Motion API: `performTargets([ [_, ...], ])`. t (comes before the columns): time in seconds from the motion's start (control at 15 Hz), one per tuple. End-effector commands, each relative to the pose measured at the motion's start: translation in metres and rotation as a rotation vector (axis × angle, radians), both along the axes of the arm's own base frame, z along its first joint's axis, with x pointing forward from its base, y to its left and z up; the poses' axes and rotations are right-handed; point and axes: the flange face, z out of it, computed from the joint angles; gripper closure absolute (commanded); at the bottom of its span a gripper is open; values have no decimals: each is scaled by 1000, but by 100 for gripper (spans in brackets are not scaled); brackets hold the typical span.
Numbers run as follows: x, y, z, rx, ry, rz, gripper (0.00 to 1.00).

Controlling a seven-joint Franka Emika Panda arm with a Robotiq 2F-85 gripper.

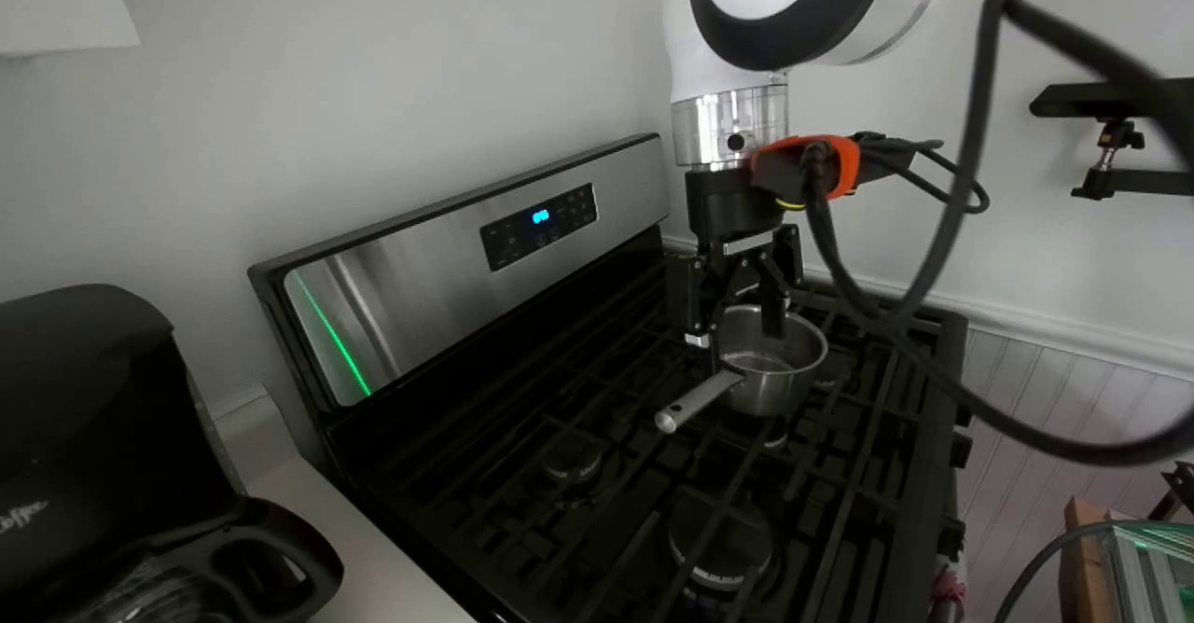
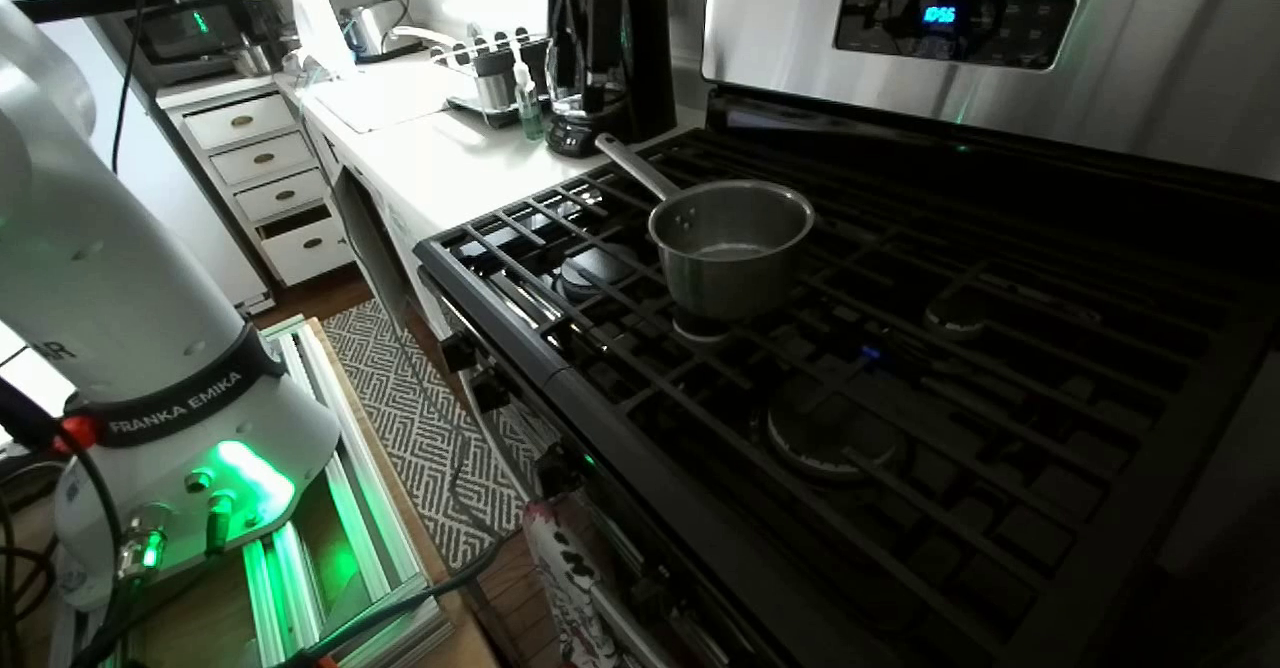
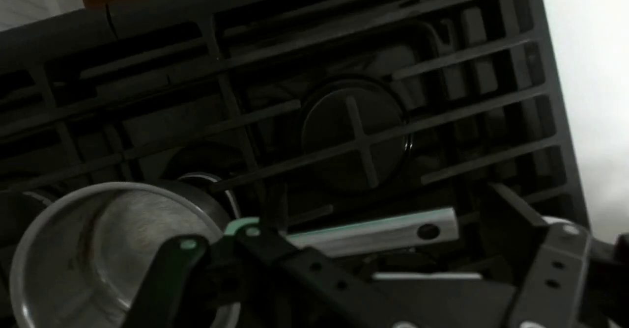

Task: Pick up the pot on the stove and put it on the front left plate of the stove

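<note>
The pot (image 1: 770,385), a shiny steel saucepan, rests upright on the grates over the middle of the stove (image 1: 420,306). It also shows in an exterior view (image 2: 735,268) and at the left of the wrist view (image 3: 142,239). Its handle (image 3: 378,230) points toward the counter side. The front left plate (image 3: 354,136) lies bare under grate bars; it also shows in both exterior views (image 1: 718,539) (image 2: 597,270). My gripper (image 1: 737,334) is open above the pot's handle side. In the wrist view the handle lies between the spread fingers (image 3: 385,195), which hold nothing.
A black coffee maker (image 1: 84,399) stands on the white counter (image 1: 359,548) beside the stove. Another burner (image 1: 572,458) lies at the back left. A thick cable (image 1: 1101,458) hangs in front of the stove's far side. A patterned towel (image 2: 570,568) hangs at the stove's front.
</note>
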Motion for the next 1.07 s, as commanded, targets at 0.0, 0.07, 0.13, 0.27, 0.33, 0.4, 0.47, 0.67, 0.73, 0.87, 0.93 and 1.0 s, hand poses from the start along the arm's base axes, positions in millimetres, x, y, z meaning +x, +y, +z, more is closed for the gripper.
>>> performTargets([
  [0.0, 17, -34, -18, -31, -30, -179, 0],
  [0.07, 19, -44, -22, -38, -43, -221, 0],
  [0.13, 20, -52, -26, -41, -51, -261, 0],
  [0.27, 20, -68, -33, -44, -63, -338, 0],
  [0.33, 19, -77, -37, -45, -66, -371, 0],
  [0.4, 17, -84, -41, -52, -69, -398, 0],
  [0.47, 15, -93, -44, -55, -68, -425, 0],
  [0.67, 9, -114, -54, -75, -84, -502, 0],
  [0.73, 7, -122, -58, -80, -82, -525, 0],
  [0.87, 3, -136, -66, -93, -84, -565, 0],
  [0.93, 0, -141, -69, -96, -78, -578, 0],
  [1.0, -3, -146, -72, -99, -79, -592, 0],
])
